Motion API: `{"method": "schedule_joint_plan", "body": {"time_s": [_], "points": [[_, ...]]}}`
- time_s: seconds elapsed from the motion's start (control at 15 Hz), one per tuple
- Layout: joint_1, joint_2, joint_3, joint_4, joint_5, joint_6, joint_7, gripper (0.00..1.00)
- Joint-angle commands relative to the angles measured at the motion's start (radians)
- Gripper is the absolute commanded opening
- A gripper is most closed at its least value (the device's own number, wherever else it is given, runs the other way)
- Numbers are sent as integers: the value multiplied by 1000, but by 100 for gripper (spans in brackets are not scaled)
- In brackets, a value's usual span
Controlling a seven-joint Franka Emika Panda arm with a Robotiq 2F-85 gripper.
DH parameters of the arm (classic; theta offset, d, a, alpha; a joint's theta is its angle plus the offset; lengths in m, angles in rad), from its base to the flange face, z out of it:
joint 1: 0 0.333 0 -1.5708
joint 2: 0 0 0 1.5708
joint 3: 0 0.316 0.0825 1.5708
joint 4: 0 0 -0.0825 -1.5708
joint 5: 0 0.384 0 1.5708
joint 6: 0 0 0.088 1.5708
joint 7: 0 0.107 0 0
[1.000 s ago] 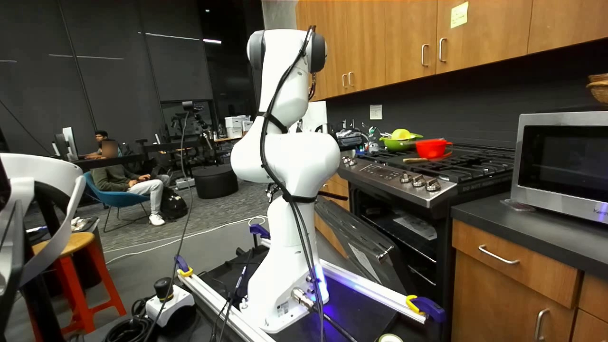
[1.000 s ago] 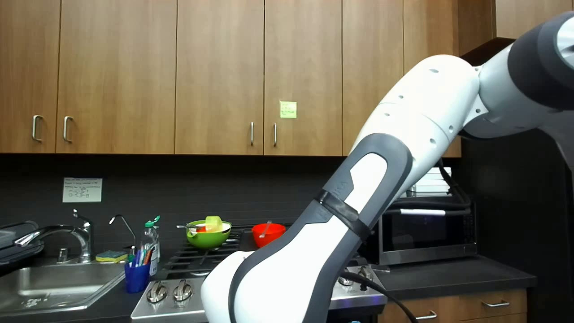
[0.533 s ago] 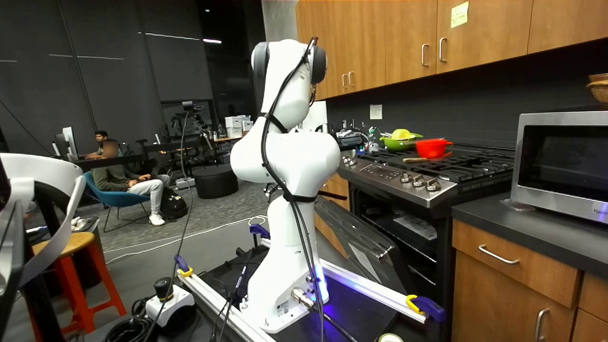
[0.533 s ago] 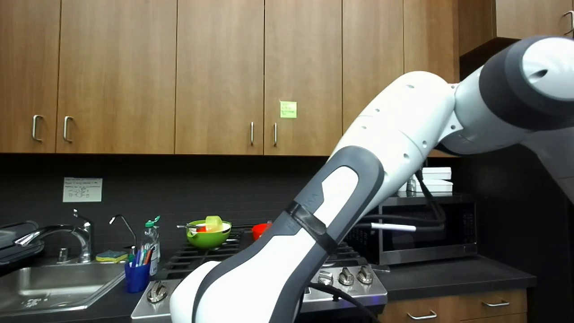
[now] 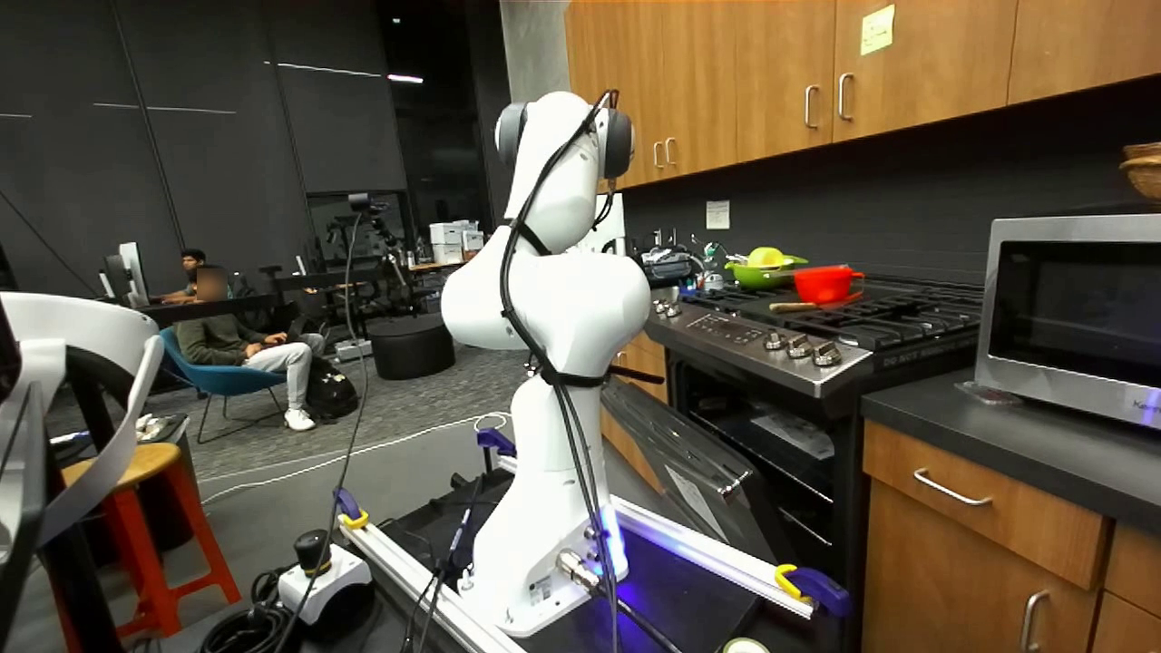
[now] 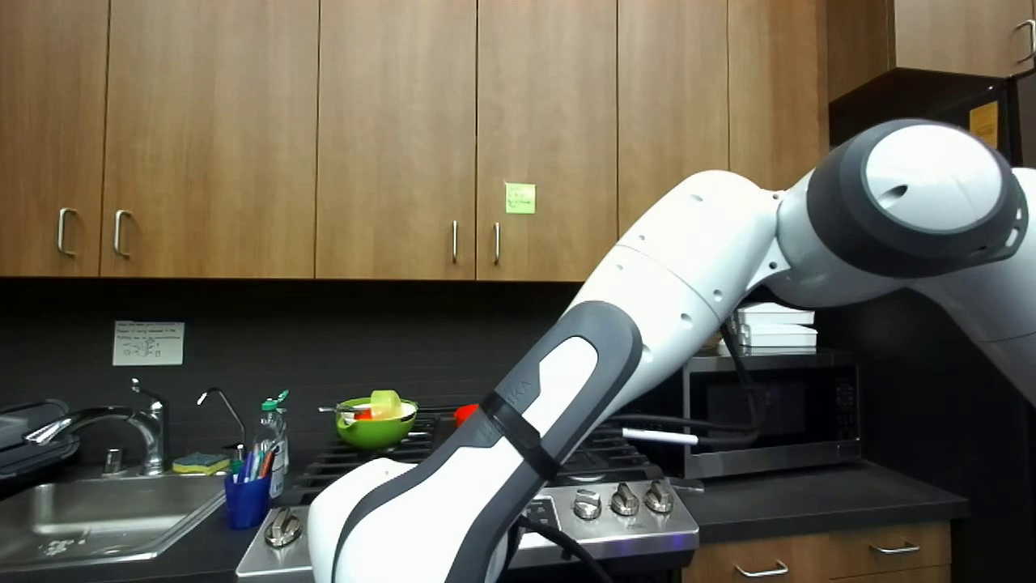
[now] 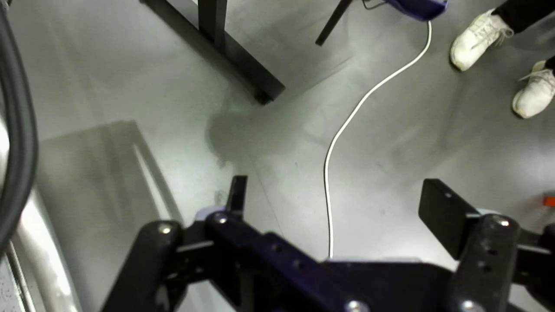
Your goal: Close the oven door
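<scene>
The oven door [image 5: 676, 444] is partly open in an exterior view. It leans outward and down from the gas range [image 5: 753, 340], behind my arm's base. Its white sticker and the near end of its bar handle [image 5: 736, 482] show; the arm hides the rest. The other exterior view shows the range front [image 6: 607, 518], but the door is out of view below. My gripper [image 7: 337, 203] is open and empty in the wrist view, pointing at the grey floor. A shiny silver bar [image 7: 41, 247] lies left of it; I cannot tell whether it is the door handle.
A white cable [image 7: 329, 173], a black table leg [image 7: 243, 60] and a person's white shoes [image 7: 475, 41] are on the floor. A red bowl [image 5: 824, 284] and a green bowl [image 5: 757, 274] sit on the stove. A silver microwave [image 5: 1070, 308] stands beside it. Metal rails surround my base.
My arm has lowered; its elbow and forearm have shifted down and to the left in an exterior view, covering more of the red bowl. The oven door has not visibly moved.
</scene>
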Motion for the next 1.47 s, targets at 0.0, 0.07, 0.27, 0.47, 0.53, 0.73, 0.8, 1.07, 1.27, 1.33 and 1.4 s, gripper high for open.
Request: {"method": "schedule_joint_plan", "body": {"time_s": [0.0, 0.07, 0.27, 0.47, 0.53, 0.73, 0.8, 1.07, 1.27, 1.33, 1.4], "points": [[9, 21, 14, -14, 18, 104, 11, 100], [14, 25, 14, -23, 16, 128, 21, 100], [21, 54, 8, -43, 4, 179, 24, 100], [18, 95, -8, -56, -16, 219, 16, 100], [19, 112, -15, -54, -25, 233, 12, 100], [22, 166, -42, -22, -58, 278, 16, 100], [20, 179, -46, -12, -62, 289, 16, 100], [13, 222, -59, 32, -64, 320, 15, 100], [10, 251, -64, 64, -60, 323, 17, 100], [8, 261, -65, 76, -53, 316, 22, 100], [5, 272, -66, 87, -48, 310, 24, 100]]}}
